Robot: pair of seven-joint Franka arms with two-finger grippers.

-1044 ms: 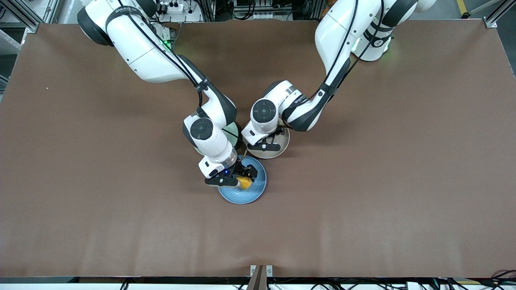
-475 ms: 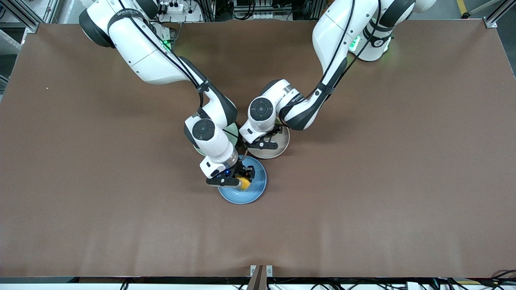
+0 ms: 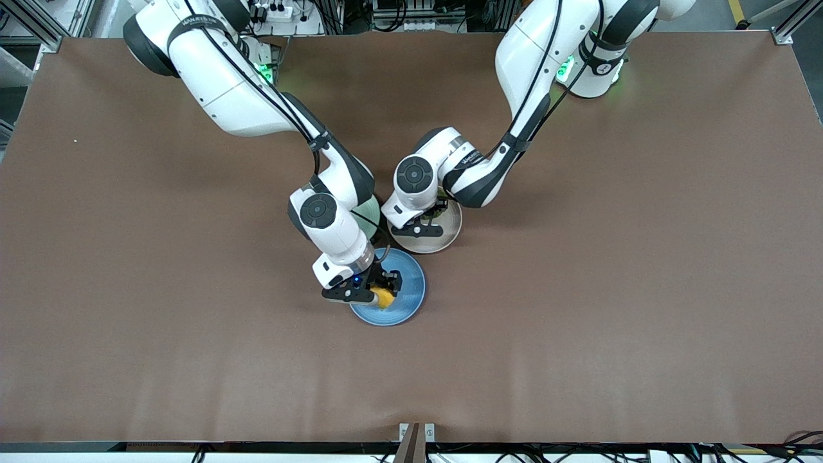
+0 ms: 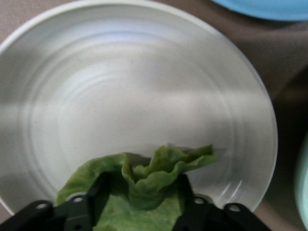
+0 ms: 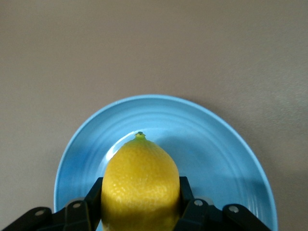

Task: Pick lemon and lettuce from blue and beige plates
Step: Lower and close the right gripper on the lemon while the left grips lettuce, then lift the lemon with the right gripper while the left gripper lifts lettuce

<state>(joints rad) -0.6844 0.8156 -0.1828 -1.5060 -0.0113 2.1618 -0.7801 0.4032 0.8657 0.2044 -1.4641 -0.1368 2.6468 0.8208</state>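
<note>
A bright yellow lemon (image 5: 139, 183) sits between the fingers of my right gripper (image 5: 140, 195), which is shut on it over the blue plate (image 5: 216, 144). In the front view the lemon (image 3: 384, 298) and right gripper (image 3: 379, 294) are over the left part of the blue plate (image 3: 406, 283). My left gripper (image 4: 142, 192) is low over the beige plate (image 4: 144, 91), closing on the crinkled green lettuce (image 4: 159, 175), which buckles upward between the fingers. From the front, the left gripper (image 3: 425, 226) and its wrist hide most of the beige plate (image 3: 452, 222).
A pale mint-green plate (image 3: 371, 209) lies under the right arm's wrist, beside the beige plate and farther from the camera than the blue one. The two wrists stand close together over the three plates. Brown table (image 3: 611, 289) spreads wide toward both ends.
The right gripper's fingers closed on the lemon and shifted a little toward the right arm's end. The left gripper sank onto the beige plate and its fingers drew in on the lettuce.
</note>
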